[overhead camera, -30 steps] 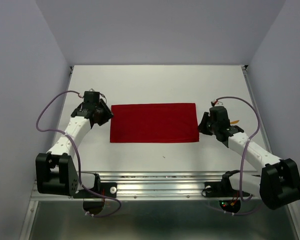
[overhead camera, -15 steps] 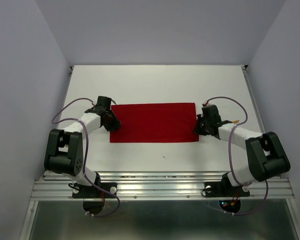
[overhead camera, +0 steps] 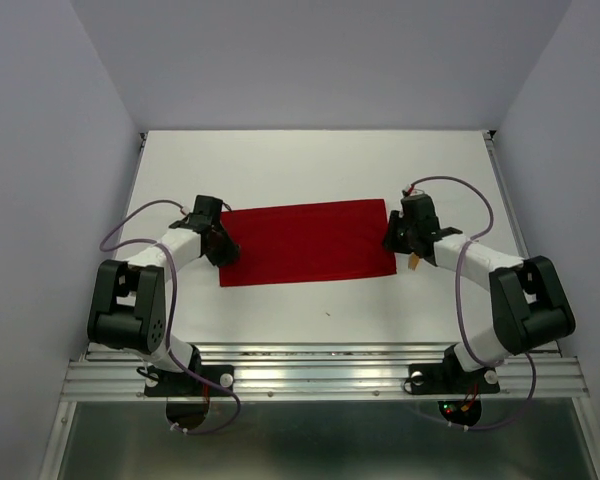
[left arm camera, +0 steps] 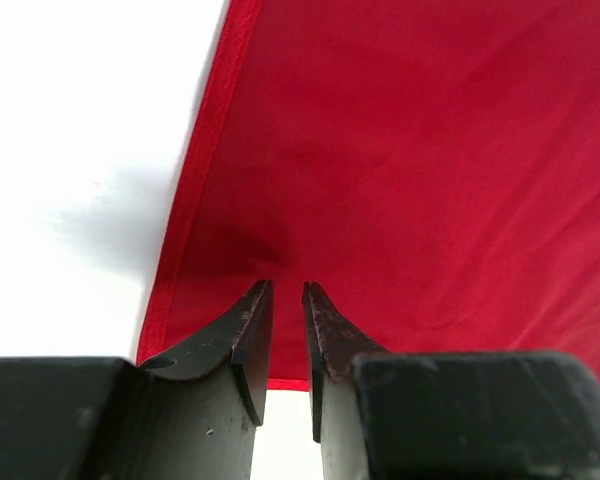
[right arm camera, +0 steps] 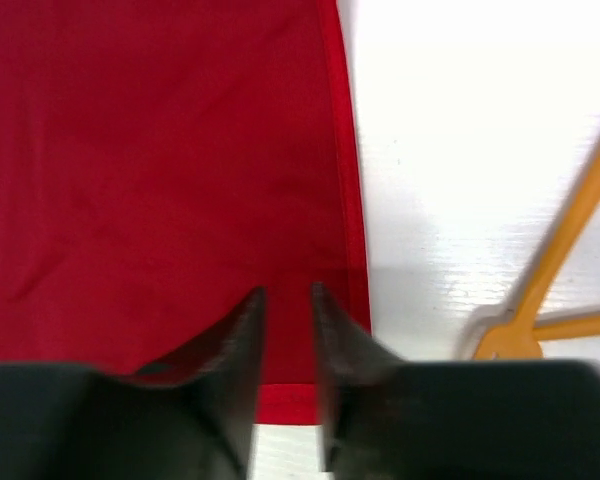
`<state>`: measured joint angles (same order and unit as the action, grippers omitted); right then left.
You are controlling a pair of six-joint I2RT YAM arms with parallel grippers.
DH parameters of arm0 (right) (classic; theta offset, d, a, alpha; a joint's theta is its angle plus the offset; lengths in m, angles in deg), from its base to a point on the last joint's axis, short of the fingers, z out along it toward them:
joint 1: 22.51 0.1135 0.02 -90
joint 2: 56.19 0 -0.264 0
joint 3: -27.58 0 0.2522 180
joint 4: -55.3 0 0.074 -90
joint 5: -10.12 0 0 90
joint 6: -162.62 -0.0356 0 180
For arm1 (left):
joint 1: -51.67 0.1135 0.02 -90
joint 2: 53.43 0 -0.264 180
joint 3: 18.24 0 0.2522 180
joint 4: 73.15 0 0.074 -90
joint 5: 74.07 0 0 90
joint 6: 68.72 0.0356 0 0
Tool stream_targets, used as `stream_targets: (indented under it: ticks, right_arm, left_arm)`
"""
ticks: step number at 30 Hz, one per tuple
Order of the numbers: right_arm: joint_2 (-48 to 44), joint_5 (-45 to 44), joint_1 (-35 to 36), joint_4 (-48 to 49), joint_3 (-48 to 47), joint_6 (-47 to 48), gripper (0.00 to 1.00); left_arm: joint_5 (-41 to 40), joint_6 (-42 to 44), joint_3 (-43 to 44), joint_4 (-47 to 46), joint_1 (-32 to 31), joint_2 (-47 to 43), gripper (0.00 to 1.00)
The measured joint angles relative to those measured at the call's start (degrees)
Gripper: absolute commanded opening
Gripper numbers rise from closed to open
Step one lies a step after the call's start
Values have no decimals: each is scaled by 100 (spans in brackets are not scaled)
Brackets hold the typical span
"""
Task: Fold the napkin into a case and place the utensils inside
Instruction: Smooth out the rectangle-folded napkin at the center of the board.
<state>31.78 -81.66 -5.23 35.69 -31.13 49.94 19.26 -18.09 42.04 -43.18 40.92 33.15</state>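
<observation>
The red napkin (overhead camera: pixel 305 243) lies as a flat rectangle in the middle of the white table. My left gripper (overhead camera: pixel 225 250) is at its near left corner. In the left wrist view the jaws (left arm camera: pixel 287 285) stand a narrow slit apart, tips down on the napkin (left arm camera: pixel 430 150), with creases running from them. My right gripper (overhead camera: pixel 392 245) is at the near right corner, its jaws (right arm camera: pixel 287 290) equally close on the napkin (right arm camera: pixel 150 150). An orange utensil (right arm camera: pixel 570 220) with a forked end lies just right of that corner, and a bit of it (overhead camera: pixel 414 263) shows by the right wrist.
The white table (overhead camera: pixel 310 165) is bounded by grey walls at the back and sides. A metal rail (overhead camera: pixel 320 375) runs along the near edge by the arm bases. Both arms' purple cables loop out beside the napkin's ends.
Both arms swung in and came down on the napkin's near corners, and the left jaws narrowed. The napkin's right end has shifted left and skewed. An orange utensil end now shows by the right wrist.
</observation>
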Motion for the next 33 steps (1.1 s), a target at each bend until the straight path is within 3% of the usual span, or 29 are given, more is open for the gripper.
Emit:
stream_targets:
  ticks: [6, 22, 29, 32, 33]
  right_arm:
    - [-721, -227, -7, 13, 168, -98, 42]
    - [-531, -232, -7, -267, 579, -396, 29]
    - [-529, -232, -7, -275, 643, -415, 31]
    - [-520, -232, -7, -273, 643, -415, 23]
    - [-509, -232, -7, -273, 643, -415, 14]
  left_arm:
    - [7, 20, 439, 39, -17, 24, 30]
    - [109, 96, 614, -13, -52, 356, 30]
    - [116, 101, 614, -15, -52, 367, 30]
    - [116, 101, 614, -15, -52, 367, 30]
    - [116, 101, 614, -20, -52, 367, 30]
